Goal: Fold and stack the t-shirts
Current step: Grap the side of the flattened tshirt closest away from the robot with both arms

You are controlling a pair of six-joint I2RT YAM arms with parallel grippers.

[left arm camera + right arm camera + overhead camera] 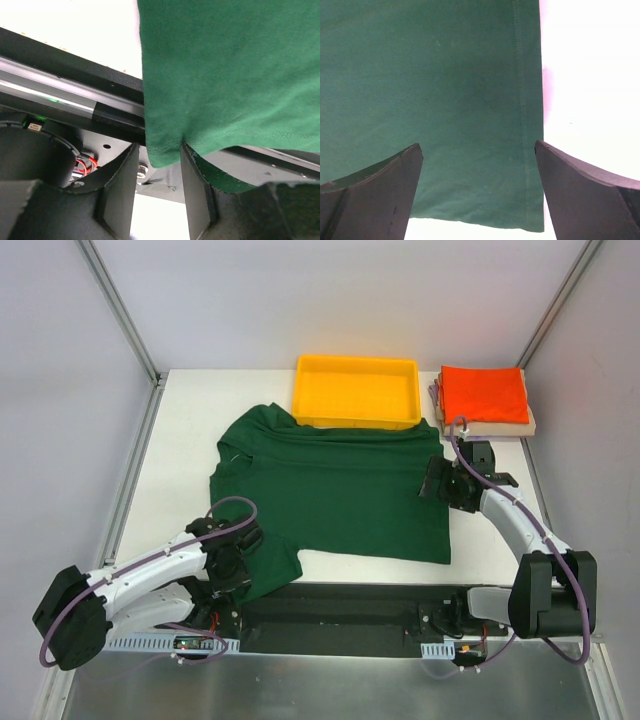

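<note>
The big green t-shirt [340, 490] is dark and plain. It lies spread out in the middle of the white worktop [180, 470], mostly flat, with a few soft bumps. Its stitched edge is on the right side. Its near left corner hangs over the front edge of the worktop.

Far off at the back right corner sits a neat pile of folded shirts. The orange-red t-shirt [485, 393] is on top, a flat rectangle. The tan t-shirt [500, 430] peeks out under it. A thin bit of the lavender t-shirt [436, 392] shows at the left side.
</note>
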